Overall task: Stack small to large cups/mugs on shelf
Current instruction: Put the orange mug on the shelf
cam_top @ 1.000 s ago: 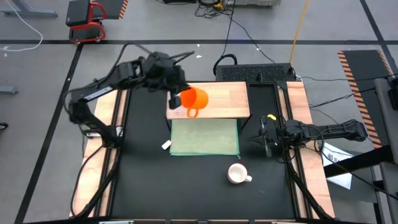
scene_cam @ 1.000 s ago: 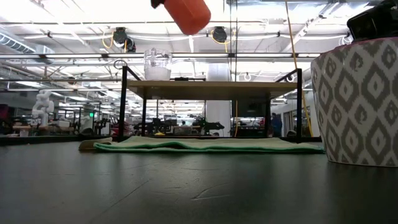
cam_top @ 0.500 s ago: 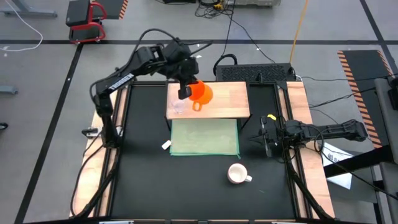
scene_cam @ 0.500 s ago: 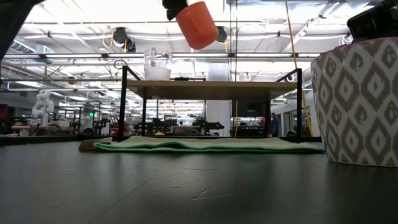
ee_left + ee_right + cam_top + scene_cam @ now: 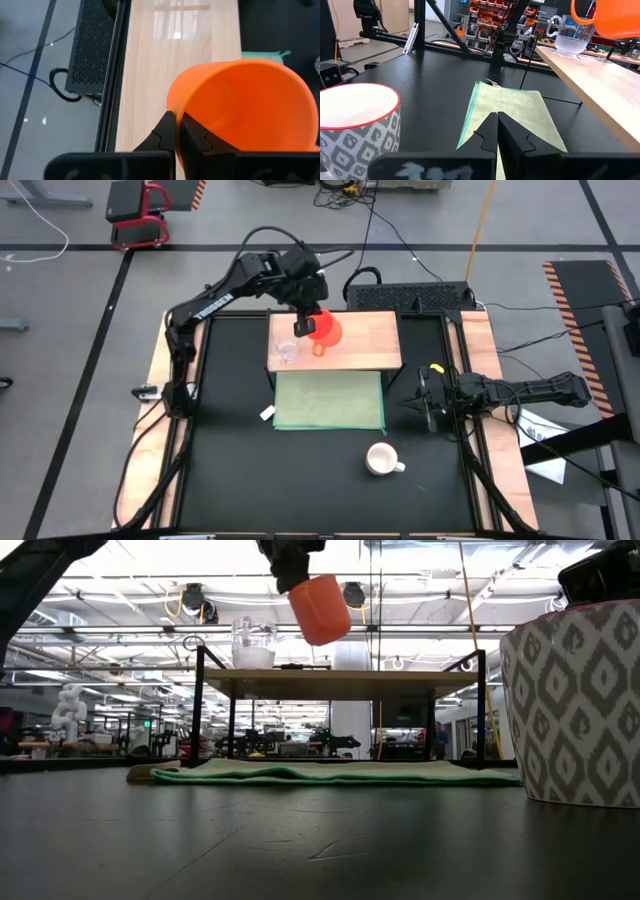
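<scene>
Left pincer (image 5: 303, 323) is up over the pale-wood rectangular shelf board (image 5: 360, 345), clenched on the rim of the bright orange handled mug (image 5: 323, 331). In the left wrist view the dark fingers (image 5: 172, 135) pinch the mug wall (image 5: 245, 105), one finger outside, the other inside the mouth (only partly visible). Mug hangs tilted in the air above the shelf, not touching it; in the low view it (image 5: 319, 608) hangs from the pincer (image 5: 290, 570), clearly above the shelf top (image 5: 340, 677).

Clear transparent cup (image 5: 288, 351) stands upright on the shelf near its left end, just beside and below the held mug in the high view; in the low view the cup (image 5: 254, 643) sits on the board, left of the orange mug, apart from it.

White handled mug with grey diamond pattern and red rim (image 5: 381, 459) stands on the black tabletop (image 5: 230, 450), well apart from the shelf, on the near side of the green translucent mat (image 5: 329, 401). It fills the right of the low view (image 5: 575, 705) and shows in the right wrist view (image 5: 357, 125).

Right pincer (image 5: 428, 402) waits low at the tabletop's right edge, just beside the mat, holding nothing; in its wrist view the two fingers (image 5: 495, 132) are pressed together, pointing across the mat (image 5: 510, 112) toward the tabletop's left side.
</scene>
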Controlling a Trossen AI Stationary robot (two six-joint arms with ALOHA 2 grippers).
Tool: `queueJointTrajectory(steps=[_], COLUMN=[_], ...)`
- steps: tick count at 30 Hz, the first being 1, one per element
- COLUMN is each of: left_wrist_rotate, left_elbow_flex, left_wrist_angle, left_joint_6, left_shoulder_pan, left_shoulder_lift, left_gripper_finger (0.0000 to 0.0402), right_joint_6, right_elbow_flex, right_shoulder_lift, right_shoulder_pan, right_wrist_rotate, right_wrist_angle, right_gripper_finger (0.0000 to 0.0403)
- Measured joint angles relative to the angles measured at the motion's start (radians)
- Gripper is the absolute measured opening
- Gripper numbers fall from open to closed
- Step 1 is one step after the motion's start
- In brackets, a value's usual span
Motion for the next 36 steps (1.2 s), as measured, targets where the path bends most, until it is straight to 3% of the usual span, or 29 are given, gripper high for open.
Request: queueJointTrajectory(steps=[16,36], left_wrist_rotate=[0.018,-0.023], left_elbow_flex=[0.000,-0.001], left_wrist_angle=[-0.079,-0.079], left_joint_6=[0.063,-0.040], left_shoulder_pan=[-0.030,-0.043], left_shoulder_lift=[0.017,0.082], left_gripper_finger=[0.0004,0.0004], right_joint_6=[0.002,0.019], right_elbow_flex=[0.000,0.000], right_shoulder_lift=[0.002,0.006], right_shoulder_pan=[0.000,0.000], right_wrist_rotate=[0.000,0.000], right_wrist_angle=[-0.004,-0.007], right_gripper_finger=[0.0000,0.0000])
